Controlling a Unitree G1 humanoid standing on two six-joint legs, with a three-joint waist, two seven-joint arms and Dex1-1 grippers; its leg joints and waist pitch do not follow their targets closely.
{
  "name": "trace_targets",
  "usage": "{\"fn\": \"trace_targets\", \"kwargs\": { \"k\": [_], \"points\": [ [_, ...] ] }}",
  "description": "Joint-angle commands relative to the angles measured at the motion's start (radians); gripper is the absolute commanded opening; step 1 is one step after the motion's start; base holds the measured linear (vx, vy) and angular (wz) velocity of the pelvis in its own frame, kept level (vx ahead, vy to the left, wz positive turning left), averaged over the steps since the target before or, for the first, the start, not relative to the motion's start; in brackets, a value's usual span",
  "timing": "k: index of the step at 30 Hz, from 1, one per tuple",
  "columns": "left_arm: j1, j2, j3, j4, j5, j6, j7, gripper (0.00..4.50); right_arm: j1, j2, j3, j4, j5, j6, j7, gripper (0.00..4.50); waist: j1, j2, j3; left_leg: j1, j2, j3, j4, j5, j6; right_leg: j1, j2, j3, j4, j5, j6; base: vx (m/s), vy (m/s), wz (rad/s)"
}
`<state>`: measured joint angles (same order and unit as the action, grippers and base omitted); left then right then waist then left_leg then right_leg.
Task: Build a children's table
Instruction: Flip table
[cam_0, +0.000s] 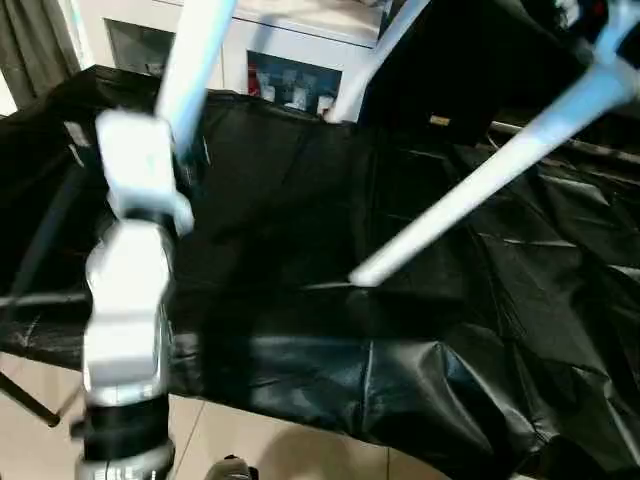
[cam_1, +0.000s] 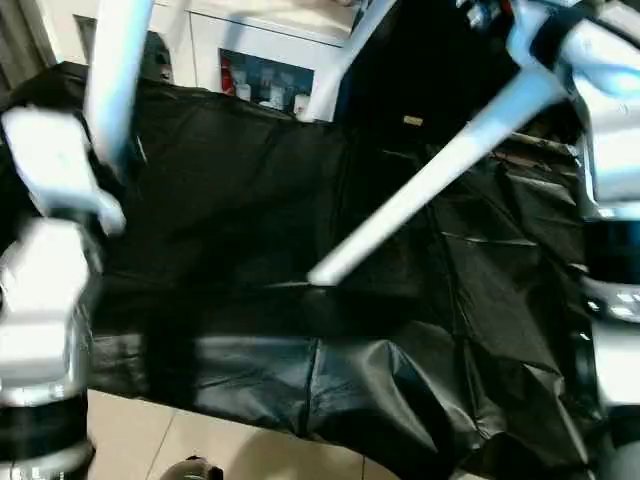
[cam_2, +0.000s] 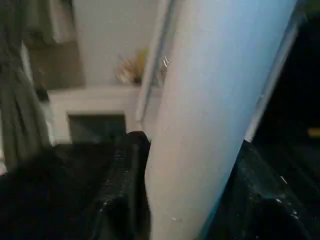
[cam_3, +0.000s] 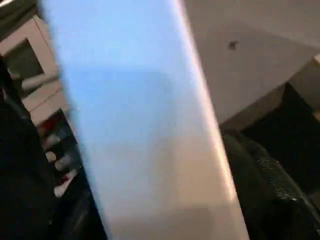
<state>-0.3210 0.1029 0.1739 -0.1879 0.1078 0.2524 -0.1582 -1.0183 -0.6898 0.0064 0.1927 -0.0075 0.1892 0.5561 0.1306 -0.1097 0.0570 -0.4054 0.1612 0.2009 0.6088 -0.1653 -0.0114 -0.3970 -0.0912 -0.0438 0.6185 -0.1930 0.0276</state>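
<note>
Above a work surface draped in wrinkled black sheeting (cam_0: 300, 230), three white table legs cross the head-cam views. Left arm (cam_0: 130, 300), silver and white, rises at the robot's left side; one leg (cam_0: 200, 55) stands nearly upright at its upper end and runs out past the top of the view. Left wrist cam: same leg (cam_2: 215, 115) seen very close, pale cylinder w/ black sheeting on both sides and a grey curtain (cam_2: 20, 85) at the far edge; claw fingers cannot be made out, so grip state cannot be told from the frames. Right arm (cam_1: 610, 150) stands at the robot's right side, upper part level w/ the high end of a second leg (cam_1: 430, 180). That leg slopes diagonally down toward centre, its free round end (cam_0: 362, 272) low over the sheeting; contact w/ the sheeting cannot be told. Right wrist cam: leg (cam_3: 145, 140) again close up, a broad white bar; whether the right claw is apart or clamped on it cannot be told either. Third leg (cam_0: 372, 60) slants up at rear centre, lower end near a white glass-door cabinet (cam_0: 290, 75) w/ small red and white items on its shelf. Front of the surface: sheeting hangs over the edge above a pale tiled floor (cam_0: 270, 445). Tabletop position: cannot tell, since the legs' upper ends leave the view.
</note>
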Motion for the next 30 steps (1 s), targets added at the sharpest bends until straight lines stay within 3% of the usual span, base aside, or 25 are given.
{"fn": "trace_targets", "kwargs": {
  "k": [1,7,8,9,10,12,13,15,16,19,20,22,23,24,30],
  "points": [
    [-0.006,0.011,0.02,0.064,-0.006,0.019,0.001,1.94,-0.024,0.01,-0.072,-0.058,0.147,-0.078,0.095,3.09,-0.012,0.017,-0.068,0.048,0.07,-0.036,-0.081,-0.309,-0.046,0.013,-0.047,0.034,-0.072,-0.159,-0.134,0.0,0.0,0.0],
    [-0.031,0.063,0.013,0.11,-0.001,-0.012,-0.002,1.75,0.006,0.073,-0.123,-0.149,0.273,-0.074,0.139,3.49,-0.014,0.013,-0.073,0.042,0.07,-0.033,-0.074,-0.19,-0.031,0.024,-0.043,0.031,-0.052,0.017,-0.166,0.0,0.0,0.0],
    [-0.036,0.071,0.013,0.122,-0.004,-0.02,-0.002,1.71,0.012,0.09,-0.137,-0.171,0.306,-0.067,0.137,3.62,-0.013,0.026,-0.074,0.043,0.069,-0.034,-0.074,-0.183,-0.031,0.024,-0.043,0.031,-0.051,0.028,-0.17,0.0,0.0,0.0],
    [-0.039,0.076,0.013,0.131,-0.005,-0.025,-0.003,1.71,0.016,0.101,-0.146,-0.186,0.328,-0.061,0.137,3.62,-0.015,0.02,-0.076,0.042,0.069,-0.033,-0.07,-0.163,-0.027,0.026,-0.042,0.031,-0.048,0.056,-0.173,0.0,0.0,0.0],
    [-0.046,0.088,0.015,0.159,-0.005,-0.038,-0.004,1.68,0.04,0.131,-0.163,-0.252,0.403,-0.03,0.139,3.77,-0.023,0.022,-0.075,0.037,0.067,-0.032,-0.07,-0.155,-0.011,0.029,-0.04,0.033,-0.045,0.092,-0.176,0.0,0.0,0.0],
    [-0.049,0.094,0.015,0.171,-0.005,-0.045,-0.004,1.65,0.051,0.148,-0.169,-0.286,0.435,-0.015,0.139,3.89,-0.024,0.03,-0.076,0.038,0.069,-0.035,-0.071,-0.151,0.002,0.032,-0.045,0.033,-0.043,0.089,-0.177,0.0,0.0,0.0],
    [-0.05,0.1,0.014,0.185,-0.004,-0.051,-0.005,1.6,0.068,0.163,-0.169,-0.334,0.467,0.008,0.135,4.15,-0.028,0.033,-0.075,0.039,0.072,-0.035,-0.072,-0.153,-0.005,0.031,-0.043,0.032,-0.044,0.083,-0.181,0.0,0.0,0.0],
    [-0.052,0.112,0.008,0.205,-0.003,-0.063,-0.004,1.59,0.088,0.189,-0.17,-0.393,0.503,0.041,0.122,4.22,-0.032,0.036,-0.073,0.044,0.071,-0.03,-0.076,-0.176,-0.019,0.027,-0.043,0.033,-0.05,0.059,-0.186,0.0,0.0,0.0],
    [-0.052,0.115,0.006,0.21,-0.003,-0.066,-0.004,1.58,0.092,0.195,-0.171,-0.406,0.512,0.049,0.118,4.28,-0.035,0.031,-0.071,0.043,0.073,-0.033,-0.08,-0.228,-0.029,0.025,-0.042,0.032,-0.052,-0.003,-0.177,0.0,0.0,0.0],
    [-0.06,0.129,0.001,0.226,-0.004,-0.08,-0.004,1.55,0.101,0.206,-0.185,-0.413,0.503,0.058,0.102,4.49,-0.035,0.052,-0.064,0.051,0.075,-0.037,-0.089,-0.325,-0.087,0.014,-0.042,0.034,-0.065,-0.129,-0.16,0.0,0.0,0.0],
    [-0.065,0.133,0.002,0.234,-0.004,-0.085,-0.007,1.55,0.108,0.205,-0.187,-0.424,0.502,0.067,0.098,4.49,-0.036,0.053,-0.062,0.051,0.074,-0.038,-0.091,-0.353,-0.101,0.012,-0.041,0.033,-0.069,-0.158,-0.155,0.0,0.0,0.0],
    [-0.072,0.135,0.003,0.244,-0.006,-0.09,-0.009,1.54,0.117,0.202,-0.19,-0.439,0.502,0.079,0.096,4.5,-0.039,0.047,-0.06,0.055,0.072,-0.042,-0.094,-0.433,-0.129,0.008,-0.043,0.033,-0.077,-0.242,-0.13,0.0,0.0,0.0],
    [-0.072,0.135,0.003,0.244,-0.006,-0.09,-0.009,1.54,0.117,0.202,-0.19,-0.439,0.502,0.079,0.096,4.5,-0.039,0.047,-0.061,0.056,0.072,-0.043,-0.093,-0.441,-0.131,0.007,-0.044,0.034,-0.078,-0.252,-0.127,0.0,0.0,0.0],
    [-0.075,0.137,0.002,0.249,-0.005,-0.094,-0.011,1.54,0.122,0.202,-0.192,-0.45,0.508,0.089,0.095,4.5,-0.038,0.054,-0.061,0.056,0.072,-0.046,-0.094,-0.447,-0.136,0.006,-0.045,0.034,-0.079,-0.253,-0.125,0.0,0.0,0.0],
    [-0.077,0.144,-0.004,0.272,-0.009,-0.108,-0.003,1.54,0.191,0.185,-0.173,-0.496,0.501,0.111,0.077,4.5,-0.037,0.047,-0.064,0.05,0.071,-0.043,-0.092,-0.393,-0.12,0.01,-0.045,0.035,-0.075,-0.189,-0.127,0.0,0.0,0.0]
  ]
}}
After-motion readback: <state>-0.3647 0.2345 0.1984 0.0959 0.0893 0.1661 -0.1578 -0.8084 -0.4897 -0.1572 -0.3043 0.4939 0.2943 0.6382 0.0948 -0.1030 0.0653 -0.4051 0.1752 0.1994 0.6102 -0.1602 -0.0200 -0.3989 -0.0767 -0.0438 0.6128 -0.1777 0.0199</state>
